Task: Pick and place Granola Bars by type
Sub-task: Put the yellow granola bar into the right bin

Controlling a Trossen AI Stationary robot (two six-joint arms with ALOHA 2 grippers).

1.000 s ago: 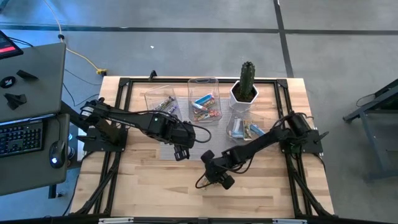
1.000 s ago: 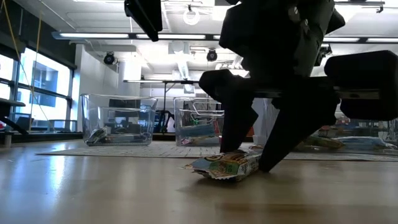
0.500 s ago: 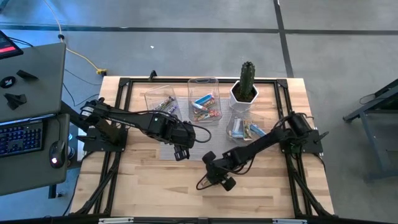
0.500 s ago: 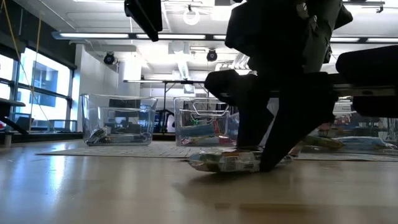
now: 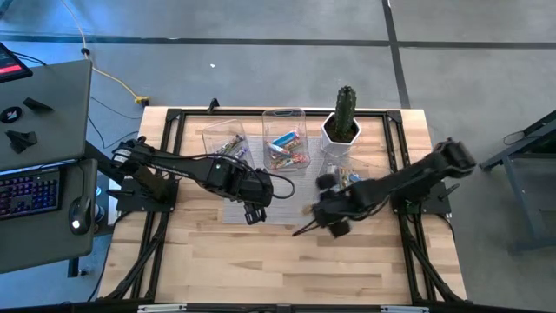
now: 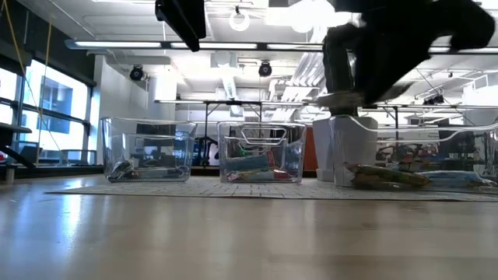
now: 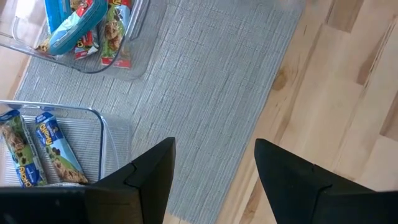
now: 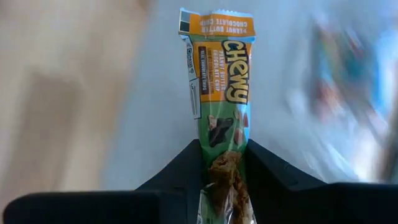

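Note:
A green and orange Chewy granola bar (image 8: 222, 81) sits in my right gripper (image 8: 222, 149), which is shut on it. In the high view that gripper (image 5: 326, 213) is in the air near the right-hand clear bin (image 5: 343, 180). My left gripper (image 7: 211, 168) hangs open over the grey mat (image 7: 205, 81), touching nothing, and shows in the high view near the mat's near edge (image 5: 253, 209). More wrapped bars lie in the left bin (image 7: 37, 149), the middle bin (image 7: 87, 31) and the right bin (image 6: 389, 176). My right gripper pinches the bar's green part (image 8: 225, 165) between its two fingers (image 8: 180, 168), one on each long side. The orange end (image 8: 217, 28) sticks out past the fingertips. The bar is lifted clear of the table; the low view shows nothing left on the wood.
Three clear bins stand in a row on the mat: left (image 5: 224, 143), middle (image 5: 285, 139), right. A cactus in a white pot (image 5: 341, 126) stands just behind the right bin. Bare wooden tabletop (image 5: 287, 269) lies toward the near edge.
My right gripper, which was down on the bar on the wood toward the near edge, has risen and swung toward the table's far right, close to the right bin. The bar has come off the table with it. My left arm has kept still.

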